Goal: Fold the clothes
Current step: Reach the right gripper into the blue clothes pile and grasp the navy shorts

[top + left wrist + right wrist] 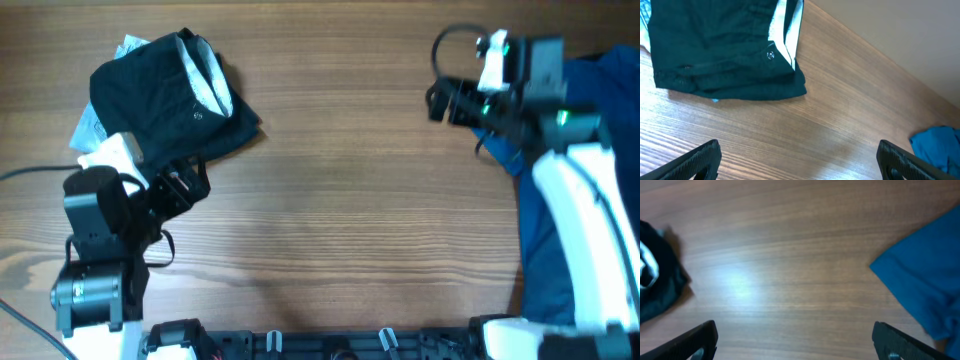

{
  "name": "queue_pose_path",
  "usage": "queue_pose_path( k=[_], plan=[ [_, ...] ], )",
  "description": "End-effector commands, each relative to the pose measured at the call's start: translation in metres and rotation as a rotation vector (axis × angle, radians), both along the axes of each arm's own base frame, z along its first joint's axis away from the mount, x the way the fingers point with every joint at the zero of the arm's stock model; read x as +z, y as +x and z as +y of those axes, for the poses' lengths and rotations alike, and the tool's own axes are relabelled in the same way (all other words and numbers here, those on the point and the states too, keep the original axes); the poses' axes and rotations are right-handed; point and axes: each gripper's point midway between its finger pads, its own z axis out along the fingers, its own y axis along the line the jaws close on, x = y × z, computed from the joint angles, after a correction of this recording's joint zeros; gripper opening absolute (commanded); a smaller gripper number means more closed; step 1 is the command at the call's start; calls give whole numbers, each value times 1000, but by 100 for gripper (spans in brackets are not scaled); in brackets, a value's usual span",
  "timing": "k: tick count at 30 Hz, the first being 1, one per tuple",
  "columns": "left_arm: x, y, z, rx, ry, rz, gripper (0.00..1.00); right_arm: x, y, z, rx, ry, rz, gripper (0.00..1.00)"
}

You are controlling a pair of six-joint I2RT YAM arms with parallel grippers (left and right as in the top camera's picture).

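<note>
Left gripper point(797, 150) fills the bottom of its wrist view, fingers spread wide with nothing between them, only bare table point(380, 200) underneath. Right gripper point(794, 330) is the same: jaws apart, empty, hovering over wood.

Just beyond the left fingers lie the shorts point(715, 45), a dark teal bundle at the far left of the table. They look already doubled over, with layered edges stacked along the near side. The small pale button point(770, 55) and the pale inside of the waistband show at one end.

Handling, as I read it: soft, limp cotton with some denim body, light, not slippery and not fragile. It should sag from any single pinch, so I'd take a thick seam. The waistband beside the button or a stacked hem corner looks best.

Seen from overhead, the long axis runs roughly left to right across the table, slightly tilted. The waistband end faces the table's centre; the leg end I can't make out.

Well apart on the far right lies the blue shirt point(540, 240), partly under the right arm.
</note>
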Motion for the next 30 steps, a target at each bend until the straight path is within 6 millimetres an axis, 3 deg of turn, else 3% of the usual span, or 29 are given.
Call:
queue_pose_path(
  k=[1, 4, 5, 9, 13, 16, 19, 21, 24, 26, 30],
  plan=[
    [0, 1, 4, 7, 20, 27, 100, 2, 29, -24, 20, 34, -1, 100],
    [-2, -1, -3, -24, -5, 37, 100, -19, 44, -90, -156, 16, 29, 99],
    [-3, -2, -3, -24, -6, 44, 100, -41, 43, -139, -328, 18, 87, 98],
    [-4, -3, -3, -24, -7, 50, 100, -97, 29, -217, -530, 4, 216, 98],
    [-4, -2, -3, -24, -7, 48, 100, -149, 15, -271, -677, 31, 299, 87],
    [-5, -3, -3, -24, -8, 54, 100, -189, 16, -288, -699, 40, 338, 78],
    [-5, -3, -3, -24, -8, 54, 100, -214, 18, -289, -699, 33, 369, 75],
    [-5, -4, -3, -24, -8, 54, 100, -227, 17, -291, -705, 20, 387, 67],
    [-5, -4, -3, -24, -8, 54, 100, -234, 16, -292, -709, 15, 401, 47],
    [-5, -3, -3, -24, -8, 54, 100, -232, 16, -292, -710, 14, 399, 24],
    [-5, -3, -3, -24, -8, 54, 100, -210, 20, -294, -713, 12, 352, 4]
  ],
)
